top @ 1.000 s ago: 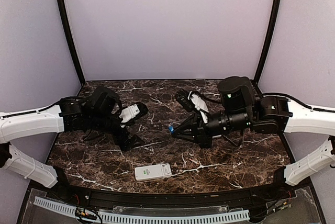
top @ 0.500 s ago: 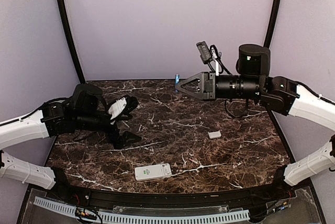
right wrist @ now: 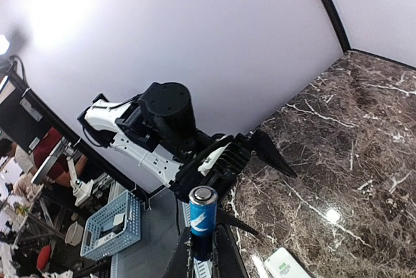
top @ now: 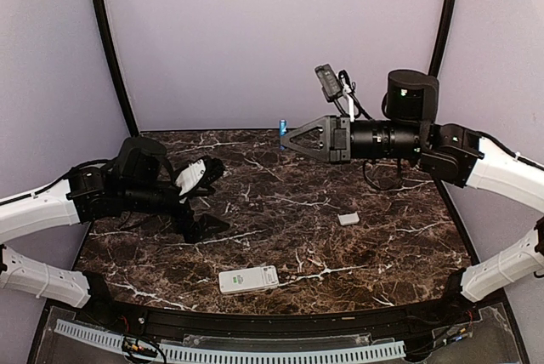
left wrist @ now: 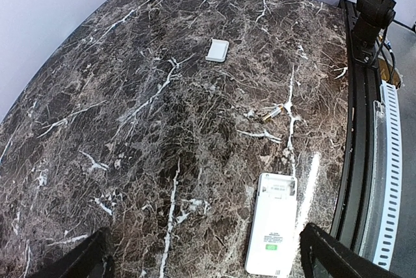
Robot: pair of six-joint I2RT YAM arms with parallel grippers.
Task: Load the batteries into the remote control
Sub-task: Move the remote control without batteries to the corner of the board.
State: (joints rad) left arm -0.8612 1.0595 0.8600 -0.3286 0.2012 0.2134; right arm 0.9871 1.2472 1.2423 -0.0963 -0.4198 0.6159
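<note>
Dark marbled desk (top: 280, 181): white remote control (top: 248, 280) lies flat at 6 o'clock; small white cover plate (top: 348, 219) at 3 o'clock.

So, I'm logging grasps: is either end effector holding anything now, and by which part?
The right end effector pinches a blue battery by its lower end. The left end effector is open, holding nothing.

A small blue battery (right wrist: 202, 212) with a silver end sits pinched in the right end effector (right wrist: 202, 244), high above the worktop (top: 280, 211), while the flat white remote (top: 248, 279) lies near its front edge.
</note>
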